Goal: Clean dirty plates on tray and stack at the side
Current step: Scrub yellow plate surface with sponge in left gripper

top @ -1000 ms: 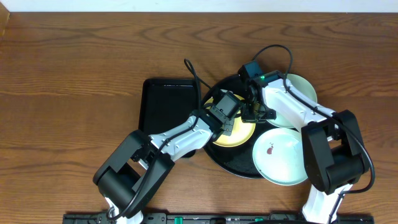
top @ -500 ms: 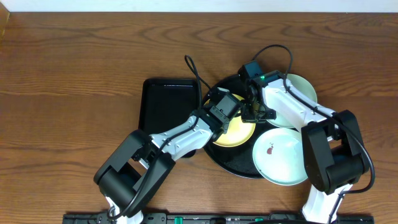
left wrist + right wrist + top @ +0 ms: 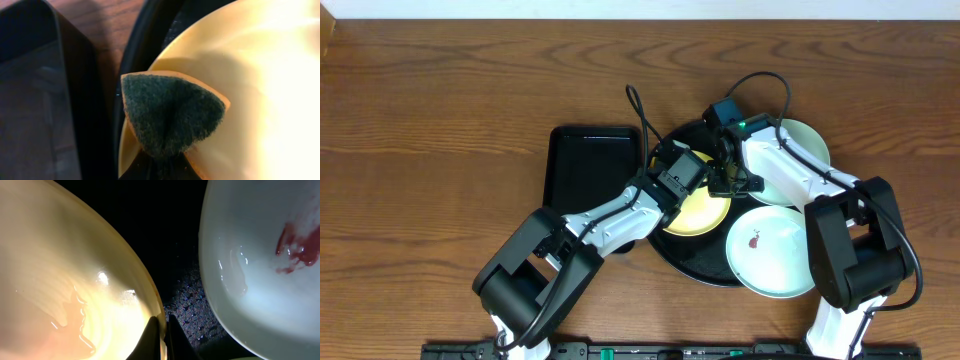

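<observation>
Though hidden overhead, sponge (image 3: 170, 117) on plate (image 3: 260, 90)

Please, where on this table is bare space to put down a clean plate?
Free: the wide bare wood left of the rectangular tray, and the strip beyond both trays. Crowded: the round tray, where the left gripper and right gripper meet at the yellow plate; mint plates fill its right.

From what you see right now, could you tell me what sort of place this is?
Probably a robot test bench staged for dishwashing, not a kitchen: bare wood-grain table, black round tray of plates, scouring sponge at the yellow plate.
</observation>
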Available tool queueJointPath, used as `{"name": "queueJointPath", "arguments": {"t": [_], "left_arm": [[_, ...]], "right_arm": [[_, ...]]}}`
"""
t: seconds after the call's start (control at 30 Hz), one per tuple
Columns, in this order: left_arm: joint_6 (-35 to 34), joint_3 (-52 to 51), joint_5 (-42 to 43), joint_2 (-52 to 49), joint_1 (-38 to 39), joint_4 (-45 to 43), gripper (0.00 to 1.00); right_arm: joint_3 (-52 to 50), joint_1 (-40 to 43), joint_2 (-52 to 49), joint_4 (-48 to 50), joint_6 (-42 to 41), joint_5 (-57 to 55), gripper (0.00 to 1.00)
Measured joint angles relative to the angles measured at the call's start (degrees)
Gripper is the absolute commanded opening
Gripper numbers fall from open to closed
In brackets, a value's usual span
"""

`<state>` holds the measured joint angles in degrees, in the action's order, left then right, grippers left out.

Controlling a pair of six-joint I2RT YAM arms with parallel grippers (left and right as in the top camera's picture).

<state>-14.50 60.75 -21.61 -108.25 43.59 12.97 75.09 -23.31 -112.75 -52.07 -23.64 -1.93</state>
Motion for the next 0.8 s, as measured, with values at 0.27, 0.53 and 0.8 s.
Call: {"name": "queueJointPath", "arguments": {"t": [0.27, 0.53, 0.8], "left_arm": [[1.07, 0.0, -6.23, -0.02, 0.13, -0.2, 0.08], [1.05, 0.02, -8.02, 0.9, 0.31, 0.04, 0.08], [-1.07, 0.13, -5.84, 11.58, -0.09, 0.11, 0.08]], "right_arm": [[0.0, 0.0, 0.0, 0.2, 0.0, 0.44, 0.01], [0.0, 0.0, 0.0, 0.2, 0.0, 0.46, 0.01], [0.0, 0.0, 0.0, 0.2, 0.0, 0.48, 0.01]]}}
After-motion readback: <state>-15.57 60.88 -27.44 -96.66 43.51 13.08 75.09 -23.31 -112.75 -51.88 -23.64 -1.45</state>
